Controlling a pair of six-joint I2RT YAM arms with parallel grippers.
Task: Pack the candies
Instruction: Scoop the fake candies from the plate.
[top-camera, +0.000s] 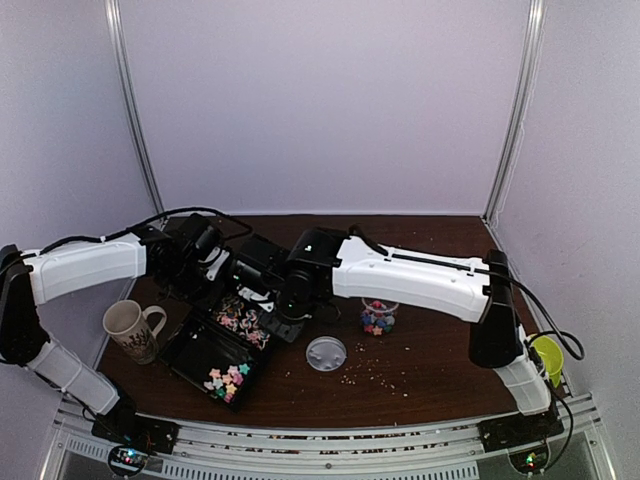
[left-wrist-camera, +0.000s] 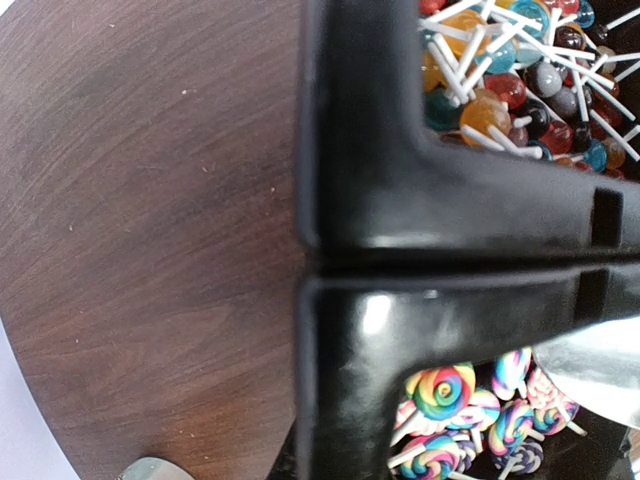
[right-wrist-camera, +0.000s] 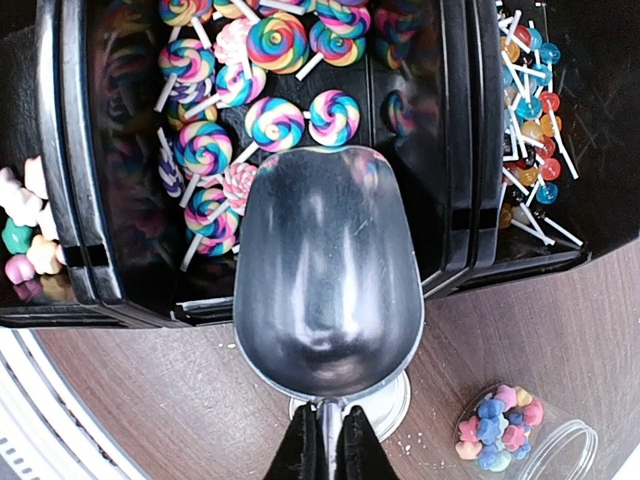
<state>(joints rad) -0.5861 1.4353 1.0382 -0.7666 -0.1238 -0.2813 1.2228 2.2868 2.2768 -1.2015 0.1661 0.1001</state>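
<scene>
Right wrist: both pincer (right-wrist-camera: 325, 455) tips clamp the scoop (right-wrist-camera: 325, 280) handle.

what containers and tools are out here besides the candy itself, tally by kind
black trays: 3
mug: 1
clear jar: 1
lid: 1
metal scoop: 1
green cup: 1
total: 8
</scene>
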